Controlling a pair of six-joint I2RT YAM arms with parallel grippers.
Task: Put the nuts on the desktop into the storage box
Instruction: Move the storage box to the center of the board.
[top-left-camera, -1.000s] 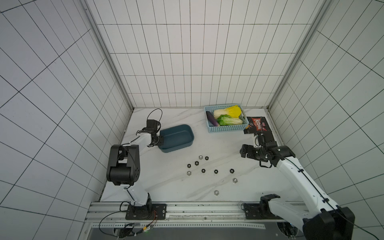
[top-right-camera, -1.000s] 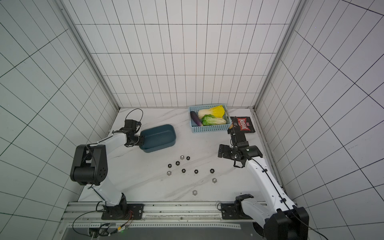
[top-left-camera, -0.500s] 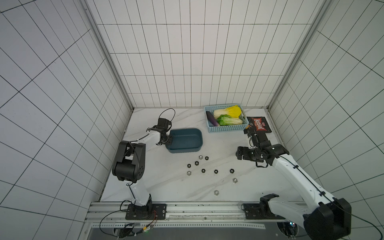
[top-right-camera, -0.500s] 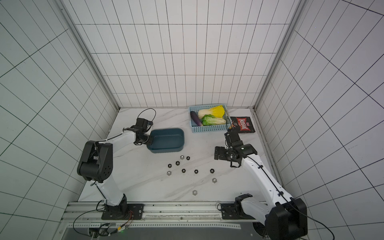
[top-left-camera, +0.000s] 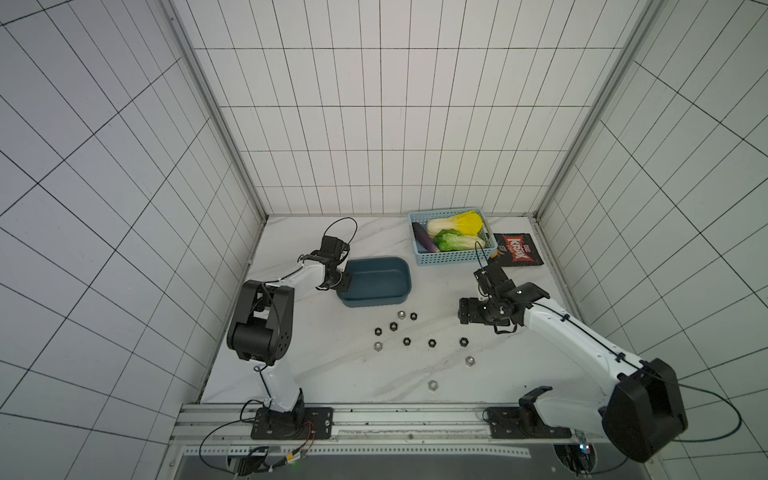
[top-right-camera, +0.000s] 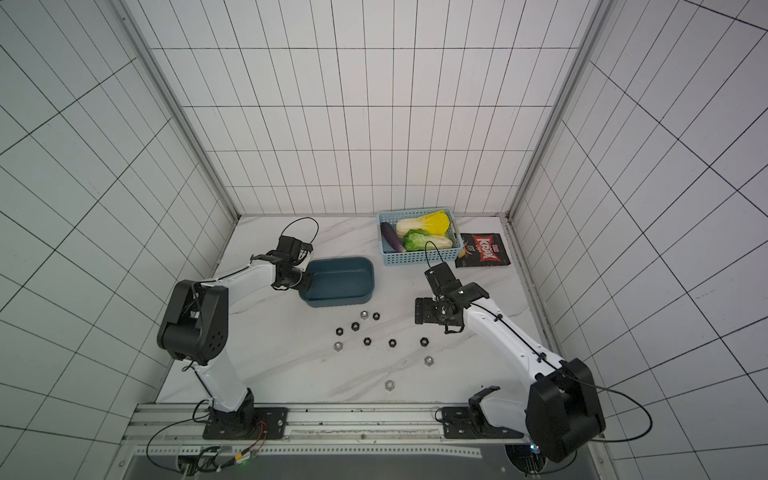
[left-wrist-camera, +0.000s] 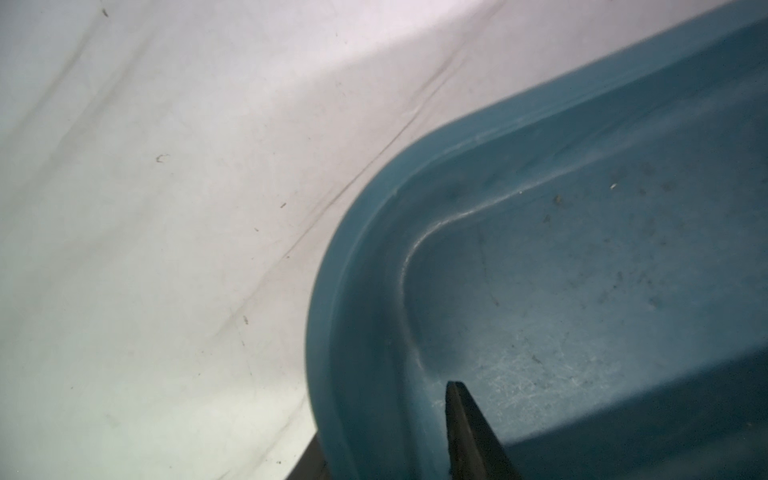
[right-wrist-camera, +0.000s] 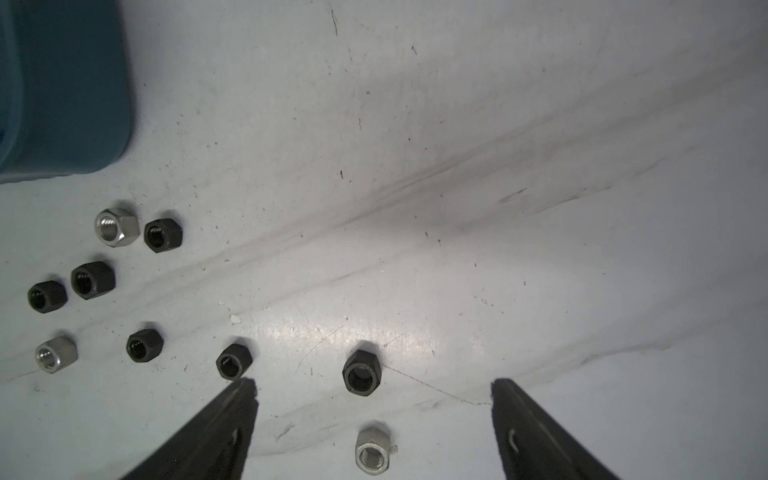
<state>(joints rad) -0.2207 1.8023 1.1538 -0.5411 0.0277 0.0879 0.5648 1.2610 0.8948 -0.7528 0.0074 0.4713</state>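
Desktop (top-left-camera: 332, 365) under nuts (top-left-camera: 407, 341), storage box (top-left-camera: 374, 302), basket (top-left-camera: 453, 258)

**Where everything sits around the storage box**

Using the storage box (top-left-camera: 374, 301) as the anchor. It sits flat on the worktop (top-left-camera: 332, 374). The nuts (top-left-camera: 406, 341) lie loose on the worktop in front of the box and spread off to its front-right. The closest two are just off its front wall, the farthest one well out front. Behind and to the right of the box there's a basket (top-left-camera: 453, 258) with vegetables (top-left-camera: 455, 241) in it, and a snack packet (top-left-camera: 517, 253) lies further right again. The left tool (top-left-camera: 344, 286) straddles the box's left wall, and the right tool (top-left-camera: 465, 316) hangs off to the box's front-right.
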